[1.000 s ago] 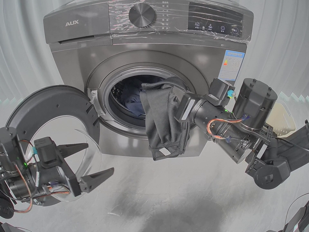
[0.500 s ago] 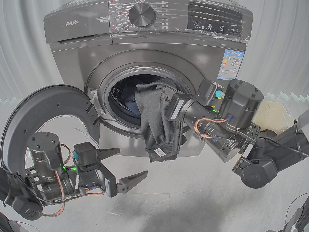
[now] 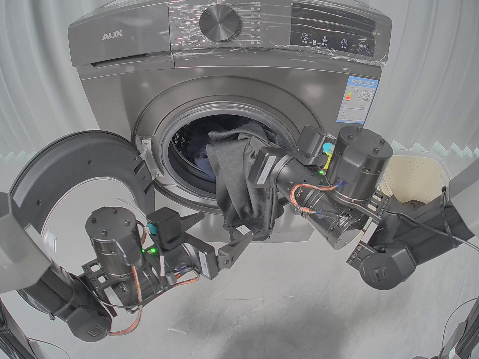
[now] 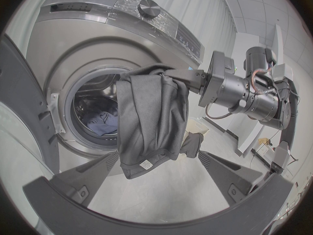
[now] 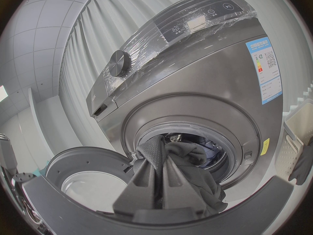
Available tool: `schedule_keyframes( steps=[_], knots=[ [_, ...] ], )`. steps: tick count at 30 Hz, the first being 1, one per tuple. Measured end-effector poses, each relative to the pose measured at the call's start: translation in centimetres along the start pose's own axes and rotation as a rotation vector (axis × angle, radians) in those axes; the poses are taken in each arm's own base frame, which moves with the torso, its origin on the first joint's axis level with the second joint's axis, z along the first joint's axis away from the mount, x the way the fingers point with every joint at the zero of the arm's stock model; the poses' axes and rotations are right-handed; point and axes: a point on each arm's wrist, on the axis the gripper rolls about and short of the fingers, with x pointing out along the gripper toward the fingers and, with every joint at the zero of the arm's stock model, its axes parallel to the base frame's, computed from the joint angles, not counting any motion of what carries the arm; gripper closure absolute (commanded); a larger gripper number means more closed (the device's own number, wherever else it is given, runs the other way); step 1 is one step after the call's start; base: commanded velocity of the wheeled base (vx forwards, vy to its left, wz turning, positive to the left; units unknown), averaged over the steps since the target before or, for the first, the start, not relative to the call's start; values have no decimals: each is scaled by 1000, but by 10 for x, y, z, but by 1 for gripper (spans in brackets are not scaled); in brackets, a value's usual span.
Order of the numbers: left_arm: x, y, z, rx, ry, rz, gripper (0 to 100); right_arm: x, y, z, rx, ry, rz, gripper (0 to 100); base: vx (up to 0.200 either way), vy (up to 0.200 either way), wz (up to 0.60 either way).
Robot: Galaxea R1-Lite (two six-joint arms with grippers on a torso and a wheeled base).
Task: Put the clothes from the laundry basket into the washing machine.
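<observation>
Clamping the dark garment (image 3: 243, 185) at the mouth of the washing machine (image 3: 117, 95), right fingers (image 5: 141, 186) ready it for pushing in; left fingers (image 3: 232, 251) gape wide below

Left end effector (image 3: 222, 228), jaws apart: swung from low left rightward and toward washing machine (image 3: 124, 90), now just below hanging hem of dark garment (image 3: 239, 185). Right end effector (image 5: 159, 162), clamped on garment: shifted left, farther toward drum opening; garment carried along. Laundry basket (image 3: 419, 175) at right more exposed.

Satin metal washing machine (image 3: 124, 90), glossy plastic film (image 3: 272, 23) on top; matt knitted garment (image 3: 239, 185).
</observation>
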Motion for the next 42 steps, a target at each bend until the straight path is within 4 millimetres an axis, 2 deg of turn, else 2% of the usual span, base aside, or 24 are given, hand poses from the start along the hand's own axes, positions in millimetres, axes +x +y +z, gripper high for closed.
schedule_keyframes(
  steps=[4,14,26,33,34,42],
  knots=[
    [12,-6,-12,-5,28,-14,0,2,0,-2,0,1,-2,100,0,0,0],
    [39,-22,-22,-46,24,-48,0,4,0,-5,-1,7,-3,100,0,0,0],
    [71,-22,-42,-47,-4,-28,0,3,1,-6,3,0,5,100,0,0,0],
    [84,-17,-43,-45,-36,25,0,3,2,-8,3,1,6,100,0,0,0],
    [86,-16,-43,-45,-44,35,100,3,2,-8,3,1,6,100,0,0,0],
    [95,-10,-42,-44,-79,80,100,2,2,-9,5,1,8,100,0,0,0]
  ],
)
